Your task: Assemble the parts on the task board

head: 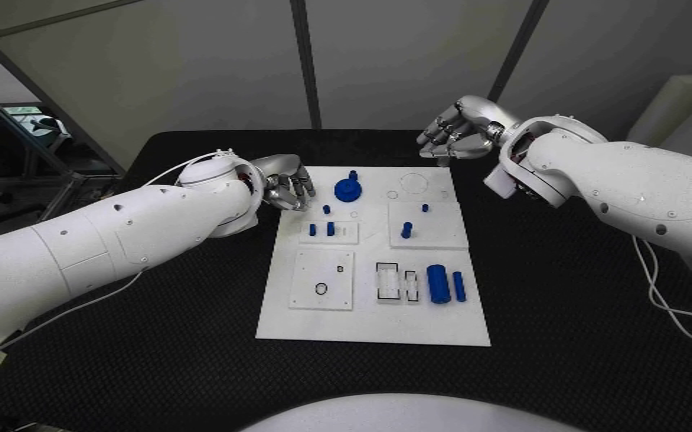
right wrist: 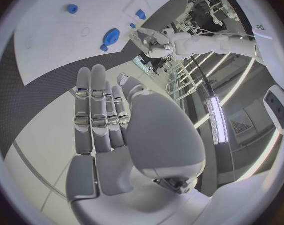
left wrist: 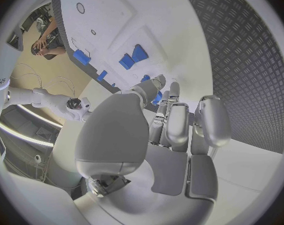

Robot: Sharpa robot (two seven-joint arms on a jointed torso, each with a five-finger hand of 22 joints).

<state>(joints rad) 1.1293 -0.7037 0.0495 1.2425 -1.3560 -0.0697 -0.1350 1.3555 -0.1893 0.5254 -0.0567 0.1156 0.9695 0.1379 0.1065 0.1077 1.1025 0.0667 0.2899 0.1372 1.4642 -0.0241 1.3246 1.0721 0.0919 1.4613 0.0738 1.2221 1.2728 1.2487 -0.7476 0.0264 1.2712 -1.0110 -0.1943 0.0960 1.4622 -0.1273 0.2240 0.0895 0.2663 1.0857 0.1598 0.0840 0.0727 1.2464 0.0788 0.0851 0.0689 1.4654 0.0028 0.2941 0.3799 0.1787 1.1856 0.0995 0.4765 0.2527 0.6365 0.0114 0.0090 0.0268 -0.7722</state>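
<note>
Blue parts (head: 437,283) lie loose on the white task board (head: 371,324) between your two hands, some standing in their seats, so assembly looks barely begun. Your left hand (head: 286,183) sits just beside the board's far-left corner, your right hand (head: 459,130) beyond its far-right corner; both hold nothing, fingers loosely curled.

Task board (head: 433,327): centred on tabletop (head: 173,352). Parts on board: disc-shaped part (head: 348,190) at far edge; two cylinders (head: 446,284) side by side, near right.
</note>
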